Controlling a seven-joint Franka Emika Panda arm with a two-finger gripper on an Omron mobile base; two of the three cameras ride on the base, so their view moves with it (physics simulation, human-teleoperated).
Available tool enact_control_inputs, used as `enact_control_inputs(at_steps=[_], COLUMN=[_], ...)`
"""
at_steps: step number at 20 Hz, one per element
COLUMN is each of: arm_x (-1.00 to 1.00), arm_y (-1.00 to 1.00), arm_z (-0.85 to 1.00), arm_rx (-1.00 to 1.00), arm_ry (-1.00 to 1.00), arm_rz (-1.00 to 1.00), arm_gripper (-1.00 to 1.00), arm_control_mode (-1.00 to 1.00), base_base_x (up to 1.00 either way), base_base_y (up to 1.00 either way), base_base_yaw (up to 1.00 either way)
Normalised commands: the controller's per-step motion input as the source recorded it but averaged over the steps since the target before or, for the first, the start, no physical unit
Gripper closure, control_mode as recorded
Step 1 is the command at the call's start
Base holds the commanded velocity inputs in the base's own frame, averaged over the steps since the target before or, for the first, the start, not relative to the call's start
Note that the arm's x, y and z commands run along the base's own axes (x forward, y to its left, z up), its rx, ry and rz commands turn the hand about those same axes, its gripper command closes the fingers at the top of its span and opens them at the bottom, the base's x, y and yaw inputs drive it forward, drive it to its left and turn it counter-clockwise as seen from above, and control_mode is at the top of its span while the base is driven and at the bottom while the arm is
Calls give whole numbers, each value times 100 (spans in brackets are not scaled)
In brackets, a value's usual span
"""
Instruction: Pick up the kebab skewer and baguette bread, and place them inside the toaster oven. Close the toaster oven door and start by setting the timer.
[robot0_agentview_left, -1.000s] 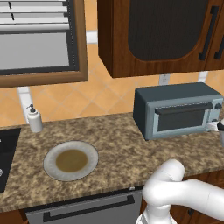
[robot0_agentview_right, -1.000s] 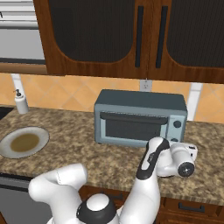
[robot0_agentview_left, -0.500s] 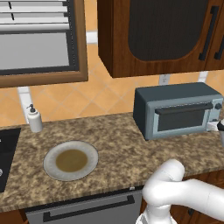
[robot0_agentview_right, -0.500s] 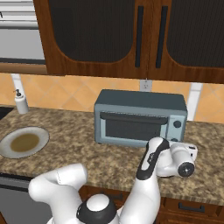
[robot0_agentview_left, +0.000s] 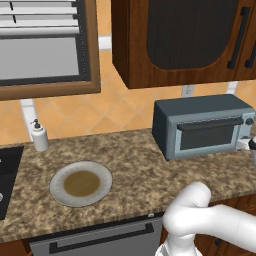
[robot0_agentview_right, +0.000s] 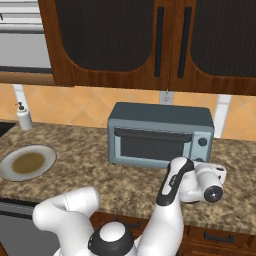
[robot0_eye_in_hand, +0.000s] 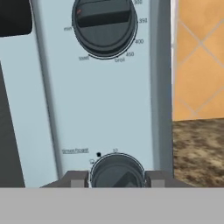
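My fingers (robot0_eye_in_hand: 117, 179) clamp the timer knob (robot0_eye_in_hand: 117, 171), one on each side. The temperature knob (robot0_eye_in_hand: 104, 26) sits straight above.

Even, bright, rendered light with no glare. No clear shadows lie under the oven (robot0_agentview_left: 202, 127) or the cabinets (robot0_agentview_right: 150, 42). Both base views are sharp to the edges, without distortion. In the hand view the dial (robot0_eye_in_hand: 104, 27) lettering is slightly blurred.
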Motion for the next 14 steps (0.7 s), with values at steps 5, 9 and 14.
enact_control_inputs(at_steps=[5,9,14], arm_x=[0,0,0], arm_y=[-8,-2,-1], arm_z=[-4,-5,-10], arm_rx=[11,12,17], arm_ry=[0,0,0], arm_rz=[-1,-1,-2], arm_gripper=[100,100,100], arm_control_mode=[-100,-100,-100], base_base_x=[0,0,0], base_base_y=[0,0,0], base_base_yaw=[0,0,0])
